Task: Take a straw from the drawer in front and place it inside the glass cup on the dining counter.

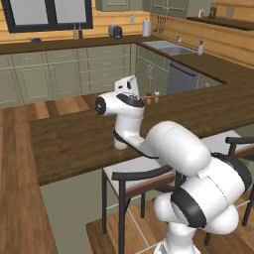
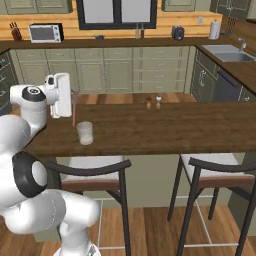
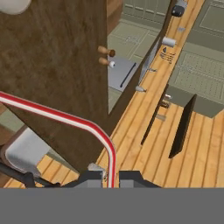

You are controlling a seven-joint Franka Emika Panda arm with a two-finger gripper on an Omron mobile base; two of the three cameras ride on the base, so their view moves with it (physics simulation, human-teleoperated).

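hand view shows my gripper (image 3: 110, 178) closed on the straw (image 3: 65, 118): the two dark tips sit at the bottom and the red and white stick rises between them, bends, and runs off to the left edge. so the jaws are nearly together, with the thin straw pinched between them and nothing else.

in the right base view the hand is above the left end of the dining counter (image 2: 165, 127), and the straw (image 2: 74, 112) hangs down from it as a thin pink line. the glass cup (image 2: 85, 133) stands upright on the wood just beside the lower end of the straw, a little to the right of it. the straw tip is near the cup but not inside it; i cannot tell if it touches the counter.

in the left base view the arm covers most of the cup (image 1: 119, 144), and i see only a pale part behind the wrist.

i judge the straw is held from its upper end so that the free lower end can enter the cup mouth first. the step in hand is to line up over the cup. the two small shakers (image 2: 153, 103) stand well apart, so they are no risk. the main risk is that the thin straw hits the rim and pushes the light cup over.
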